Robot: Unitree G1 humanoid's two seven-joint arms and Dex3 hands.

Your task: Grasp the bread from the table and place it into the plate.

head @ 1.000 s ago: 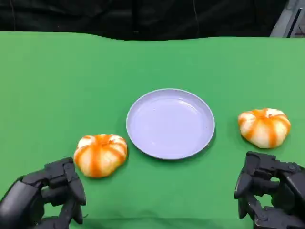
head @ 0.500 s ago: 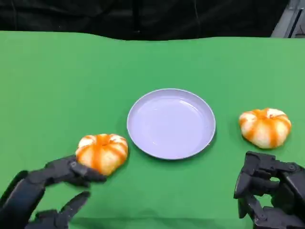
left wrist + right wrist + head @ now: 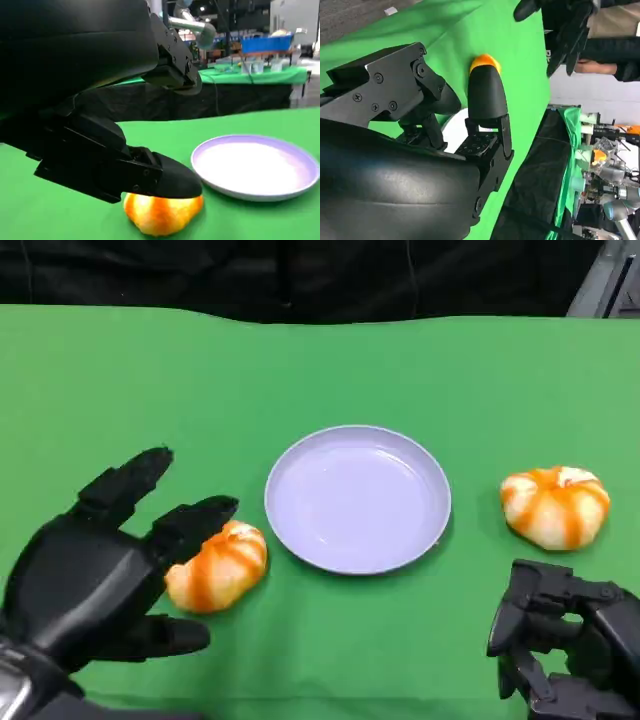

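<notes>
Left hand spread wide above the near-left part of the green table, fingers apart and reaching over the left bread, holding nothing (contact with the bread not possible to tell). Left bread lying on the table just left of the lavender plate. Second bread right of the plate, well apart from it. Right hand at near right, fingers curled in, nothing inside.
</notes>
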